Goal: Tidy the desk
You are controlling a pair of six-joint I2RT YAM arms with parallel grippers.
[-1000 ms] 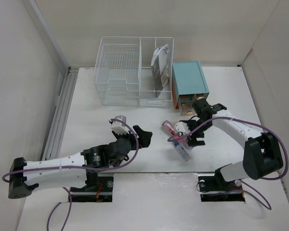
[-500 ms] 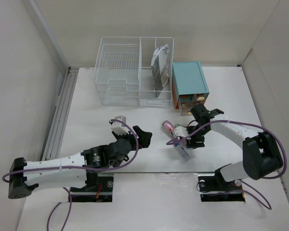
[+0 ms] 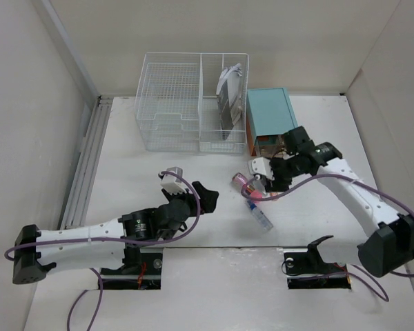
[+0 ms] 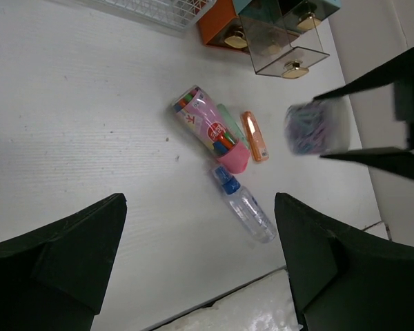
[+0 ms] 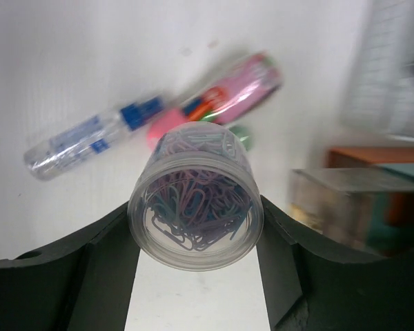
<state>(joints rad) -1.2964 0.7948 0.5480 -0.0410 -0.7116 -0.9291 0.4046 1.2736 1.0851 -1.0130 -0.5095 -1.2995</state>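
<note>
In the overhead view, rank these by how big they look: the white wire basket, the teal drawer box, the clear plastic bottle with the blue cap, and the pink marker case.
1. white wire basket
2. teal drawer box
3. clear plastic bottle and pink marker case: these look about alike, and the case is partly hidden, so I won't rank them.

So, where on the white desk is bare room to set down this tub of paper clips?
Bare: the patch between the metal rail, the white wire basket and the left gripper; the corner right of the teal drawer box. Crowded: around the pink marker tube and clear bottle.
</note>
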